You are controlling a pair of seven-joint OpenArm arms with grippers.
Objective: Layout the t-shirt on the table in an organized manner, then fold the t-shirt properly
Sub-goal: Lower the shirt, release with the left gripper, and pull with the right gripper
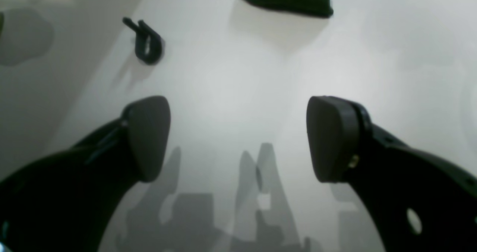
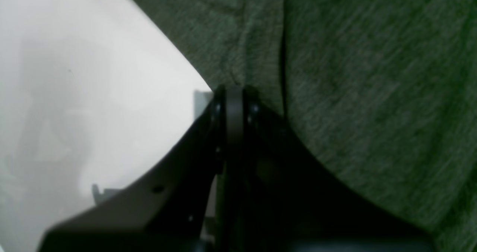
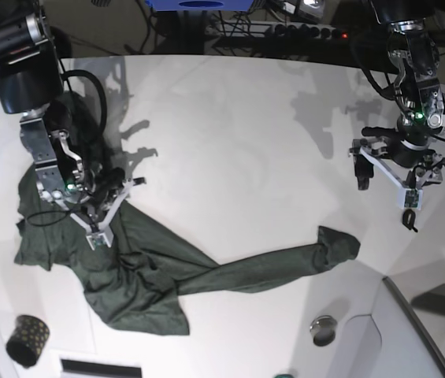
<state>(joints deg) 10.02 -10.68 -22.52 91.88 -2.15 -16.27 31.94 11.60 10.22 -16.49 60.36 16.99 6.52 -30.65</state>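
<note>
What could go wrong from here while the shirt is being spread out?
1. The right tool pinches only the shirt's edge, so the cloth may slip out.
2. The shirt lies twisted; pulling may bunch it more.
3. Dragged cloth might tip the black cup nearby.

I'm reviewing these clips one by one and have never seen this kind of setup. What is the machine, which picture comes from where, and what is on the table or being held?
It is a robot with two arms, each ending in a gripper with two fingers. One picture looks down from above on the white table; the other two come from cameras on the wrists. A dark green t-shirt lies crumpled and stretched out. The right gripper has its fingers pressed together at the shirt's edge, seemingly pinching fabric. The left gripper hangs wide open over bare table, holding nothing. Also there: a black gold-dotted cup, a small round metal thing and a small black clip.
</note>
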